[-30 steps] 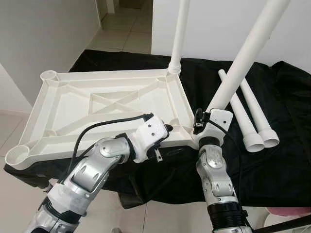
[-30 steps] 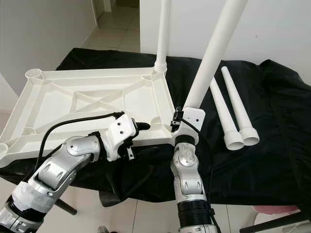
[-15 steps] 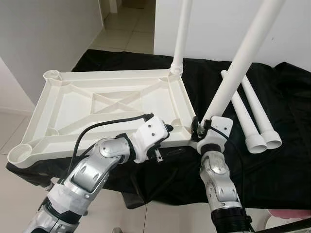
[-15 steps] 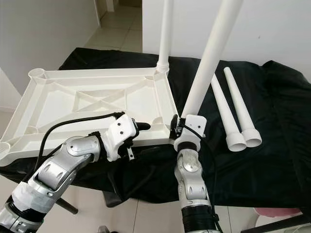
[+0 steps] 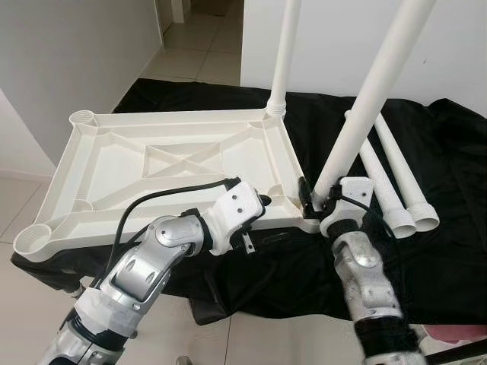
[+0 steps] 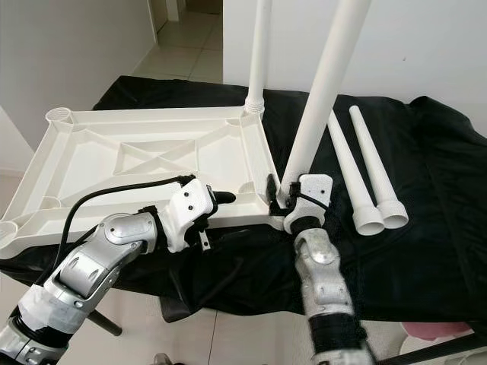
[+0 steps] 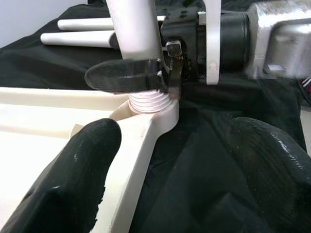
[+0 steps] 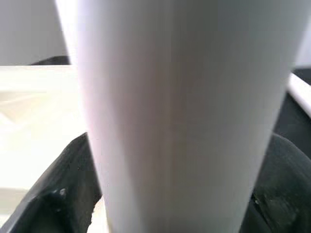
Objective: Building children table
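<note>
Since a second ago our right gripper [image 5: 310, 201] has turned while holding the long white plastic table leg [image 5: 365, 106], its ribbed foot now seated in the near right corner socket of the upturned white plastic tabletop [image 5: 114, 163] on the black cloth [image 5: 449, 251]. Right fingers clamp the leg; our left gripper [image 5: 262, 202] rests spread over the tabletop's near rim.

Silver jointed arms, white wrist housings, black cable [image 5: 163, 194] along left arm, black fingers [image 7: 73, 179], matte.
</note>
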Tool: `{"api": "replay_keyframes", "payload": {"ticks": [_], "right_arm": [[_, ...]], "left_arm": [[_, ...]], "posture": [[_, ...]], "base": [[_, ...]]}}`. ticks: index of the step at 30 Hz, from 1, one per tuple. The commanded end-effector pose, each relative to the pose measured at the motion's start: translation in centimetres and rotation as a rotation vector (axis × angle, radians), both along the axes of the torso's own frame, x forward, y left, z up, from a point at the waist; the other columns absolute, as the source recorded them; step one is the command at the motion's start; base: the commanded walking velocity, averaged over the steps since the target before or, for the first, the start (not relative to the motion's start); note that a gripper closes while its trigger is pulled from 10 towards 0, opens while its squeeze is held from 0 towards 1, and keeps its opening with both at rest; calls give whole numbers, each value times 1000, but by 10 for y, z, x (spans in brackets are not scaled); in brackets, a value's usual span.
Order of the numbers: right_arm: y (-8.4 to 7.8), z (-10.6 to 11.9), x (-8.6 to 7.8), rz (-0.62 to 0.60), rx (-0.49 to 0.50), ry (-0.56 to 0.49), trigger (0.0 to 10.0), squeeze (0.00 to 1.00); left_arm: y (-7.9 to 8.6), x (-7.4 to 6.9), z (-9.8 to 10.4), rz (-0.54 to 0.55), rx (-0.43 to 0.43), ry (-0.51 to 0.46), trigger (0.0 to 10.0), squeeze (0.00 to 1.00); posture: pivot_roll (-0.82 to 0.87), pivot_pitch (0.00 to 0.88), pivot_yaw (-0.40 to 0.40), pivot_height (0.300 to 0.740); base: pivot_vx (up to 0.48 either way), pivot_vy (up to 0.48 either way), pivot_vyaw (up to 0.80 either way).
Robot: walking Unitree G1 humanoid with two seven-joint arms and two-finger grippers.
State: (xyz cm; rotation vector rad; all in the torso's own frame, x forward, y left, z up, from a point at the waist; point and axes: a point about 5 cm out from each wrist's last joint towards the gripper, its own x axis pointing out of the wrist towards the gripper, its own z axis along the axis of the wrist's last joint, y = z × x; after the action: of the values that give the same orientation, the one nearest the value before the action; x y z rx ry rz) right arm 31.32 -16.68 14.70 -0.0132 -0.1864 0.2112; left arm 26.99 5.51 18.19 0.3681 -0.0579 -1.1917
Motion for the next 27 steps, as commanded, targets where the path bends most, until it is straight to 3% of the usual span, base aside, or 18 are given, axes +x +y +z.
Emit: {"api": "replay_keyframes", "payload": {"ticks": [1,7,14,16,27], "right_arm": [[2,-2,2,64,-5,3,10000,0],[-3,0,10,180,-71,9,10000,0],[-8,1,18,224,-87,20,10000,0],[-13,-1,23,235,-106,41,78,0],[-24,-12,26,235,-81,95,0,0]], "left_arm": [[-2,-5,-3,-54,12,27,10000,0],[-5,-7,-3,-66,10,24,10000,0],[-7,-6,-3,-66,10,22,10000,0],[-10,-8,-3,-70,7,24,10000,0],[-9,-8,-3,-63,5,26,10000,0]], "posture": [[-46,35,18,740],[-47,34,22,740],[-45,37,23,740],[-41,40,21,740],[-35,47,19,740]], "base": [[0,0,0],[0,0,0],[0,0,0],[0,0,0],[0,0,0]]}}
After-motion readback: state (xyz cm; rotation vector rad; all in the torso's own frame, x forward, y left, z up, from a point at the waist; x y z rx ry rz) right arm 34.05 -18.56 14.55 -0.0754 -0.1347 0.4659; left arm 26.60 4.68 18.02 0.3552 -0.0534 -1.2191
